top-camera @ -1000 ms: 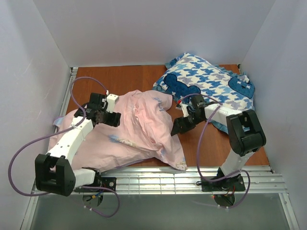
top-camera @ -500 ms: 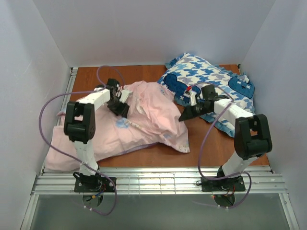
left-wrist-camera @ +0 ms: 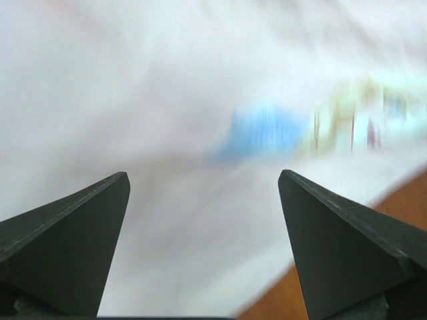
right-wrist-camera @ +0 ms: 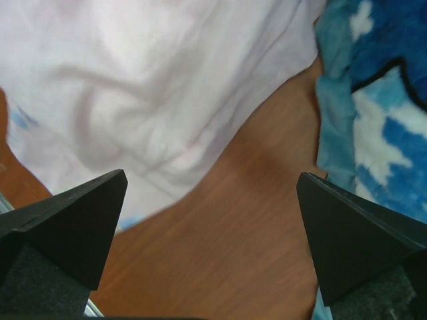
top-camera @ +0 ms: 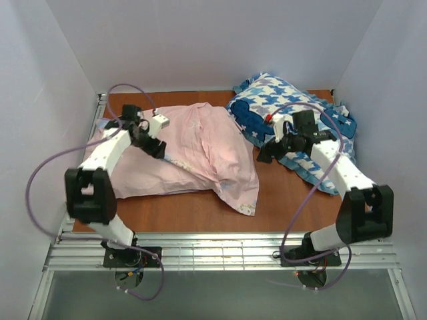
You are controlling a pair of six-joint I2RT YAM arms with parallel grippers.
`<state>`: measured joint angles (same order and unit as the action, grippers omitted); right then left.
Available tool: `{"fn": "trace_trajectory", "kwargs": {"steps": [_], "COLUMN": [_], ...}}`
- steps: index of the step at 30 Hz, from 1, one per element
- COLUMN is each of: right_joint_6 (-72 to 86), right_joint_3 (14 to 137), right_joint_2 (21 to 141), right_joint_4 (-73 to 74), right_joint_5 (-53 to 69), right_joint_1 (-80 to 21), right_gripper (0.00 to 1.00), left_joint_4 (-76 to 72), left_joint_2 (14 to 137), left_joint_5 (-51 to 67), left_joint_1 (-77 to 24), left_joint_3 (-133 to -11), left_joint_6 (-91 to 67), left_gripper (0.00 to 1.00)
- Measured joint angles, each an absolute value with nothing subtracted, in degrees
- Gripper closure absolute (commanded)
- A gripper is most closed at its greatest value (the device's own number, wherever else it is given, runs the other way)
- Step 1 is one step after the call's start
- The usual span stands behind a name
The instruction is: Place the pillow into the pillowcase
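Observation:
The pale pink pillowcase (top-camera: 200, 150) lies rumpled across the left and middle of the table. The pillow is the blue-and-white cushion at the back right. My left gripper (top-camera: 155, 145) is open and empty, low over the pillowcase's back-left part. In the left wrist view the gripper (left-wrist-camera: 203, 175) has only blurred pink cloth (left-wrist-camera: 167, 100) with a blue print between its fingers. My right gripper (top-camera: 267, 152) is open and empty beside the pillowcase's right edge. In the right wrist view the gripper (right-wrist-camera: 211, 175) hangs over bare wood, with the pillowcase (right-wrist-camera: 133, 87) at the upper left.
The blue-and-white houndstooth cushion (top-camera: 293, 107) lies at the back right under my right arm and also shows in the right wrist view (right-wrist-camera: 380, 133). Bare wooden table (top-camera: 287, 207) shows at the front right. A metal rail (top-camera: 220, 250) runs along the near edge. Walls close in three sides.
My left gripper shifted a little at the back left, over the pillowcase. My right arm drew back toward the cushion. The pillowcase shifted backward and lies smoother.

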<state>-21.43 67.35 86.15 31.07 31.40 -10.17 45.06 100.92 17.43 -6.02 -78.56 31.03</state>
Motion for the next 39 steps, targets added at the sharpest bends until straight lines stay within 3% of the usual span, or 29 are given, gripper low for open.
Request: {"fn": "trace_trajectory", "kwargs": {"steps": [4,8,17,22,24,27,28,30,31,32,34,39], "right_joint_6": [-27.8,-30.5,-27.7,-23.4,-22.0,-20.9,-20.7,-20.7,-20.8,-20.8,-21.2,-23.4], "right_joint_3": [57.4,51.0,45.6,45.6,45.8,45.8,45.5,44.8,44.1,43.4,42.2,42.5], "right_joint_2": [75.7,71.8,80.3,87.6,89.1,91.2,91.6,91.8,91.5,91.0,88.6,74.8], "right_joint_4": [32.2,30.9,21.3,15.4,10.9,5.2,3.7,2.7,2.8,3.2,4.6,7.0], "right_joint_5": [22.8,17.0,3.2,-5.9,-10.0,-15.2,-16.5,-18.2,-18.6,-19.0,-18.9,-14.0], "right_joint_1": [-19.8,-31.4,-49.1,-51.5,-51.4,-51.4,-51.4,-50.8,-50.2,-49.5,-47.7,-43.3], "right_gripper": [0.01,0.01,0.01,0.02,0.09,0.36,0.66,0.98,0.99,0.99,0.99,0.99], "left_joint_4": [49.1,51.0,51.2,44.4,40.9,36.4,34.8,32.9,32.2,31.8,31.6,37.6], "left_joint_2": [80.7,70.1,70.4,70.6,71.6,74.8,76.1,77.2,77.6,78.0,78.5,77.8], "left_joint_5": [17.6,17.0,14.2,12.4,11.3,9.8,9.3,9.3,9.4,9.6,10.3,17.0], "left_joint_1": [1.7,9.5,25.2,26.7,26.6,26.7,26.9,27.4,27.8,28.0,28.6,29.3], "left_joint_3": [-67.7,-60.2,-48.1,-43.4,-40.9,-38.7,-38.2,-38.4,-38.5,-38.6,-38.9,-45.6], "left_joint_6": [38.0,44.7,56.8,61.4,62.5,63.5,63.6,63.6,63.6,63.6,63.5,60.3], "left_gripper": [0.14,0.14,0.13,0.12,0.12,0.15,0.18,0.37,0.45,0.71,1.00,1.00]}}
